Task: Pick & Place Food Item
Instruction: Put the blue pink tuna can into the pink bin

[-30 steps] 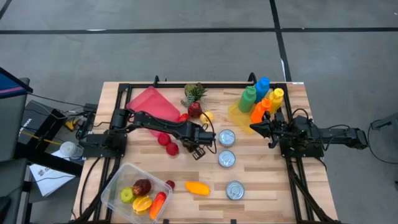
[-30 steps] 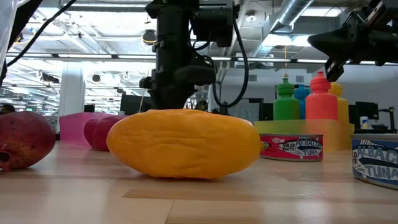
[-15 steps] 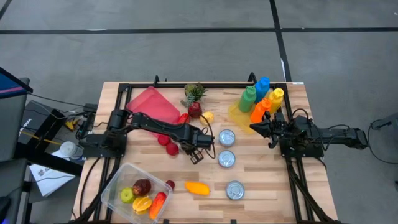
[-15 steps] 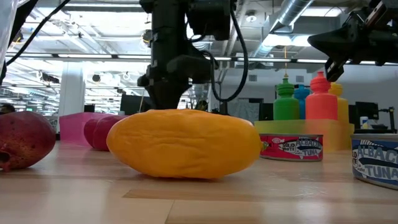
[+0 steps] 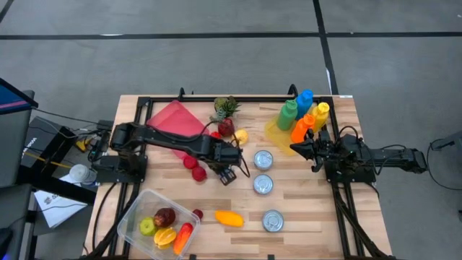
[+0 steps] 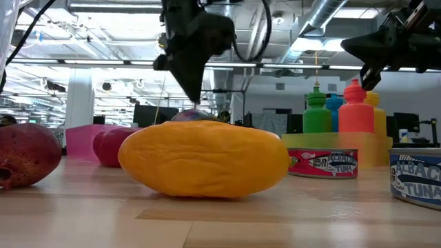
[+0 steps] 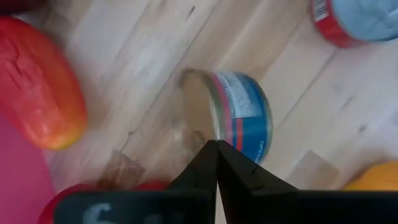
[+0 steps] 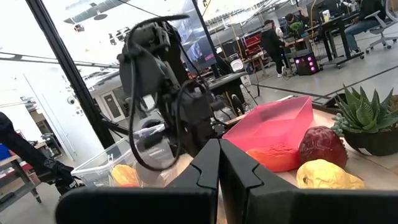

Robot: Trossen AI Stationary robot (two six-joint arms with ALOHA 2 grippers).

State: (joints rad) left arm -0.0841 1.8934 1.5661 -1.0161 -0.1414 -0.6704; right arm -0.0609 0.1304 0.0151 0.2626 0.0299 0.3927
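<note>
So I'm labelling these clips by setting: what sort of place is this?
Most likely a robotics lab or open workshop, not a kitchen. The wooden table stands on a bare grey floor, exposed ducts and strip lights run overhead, and people sit at desks with monitors in the background.

We read "SOLO WHITE" and "TUNA" on the red-banded tuna can (image 6: 322, 163), and "ALBAC…" above "TUNA" on the blue-labelled can (image 6: 415, 178).
</note>
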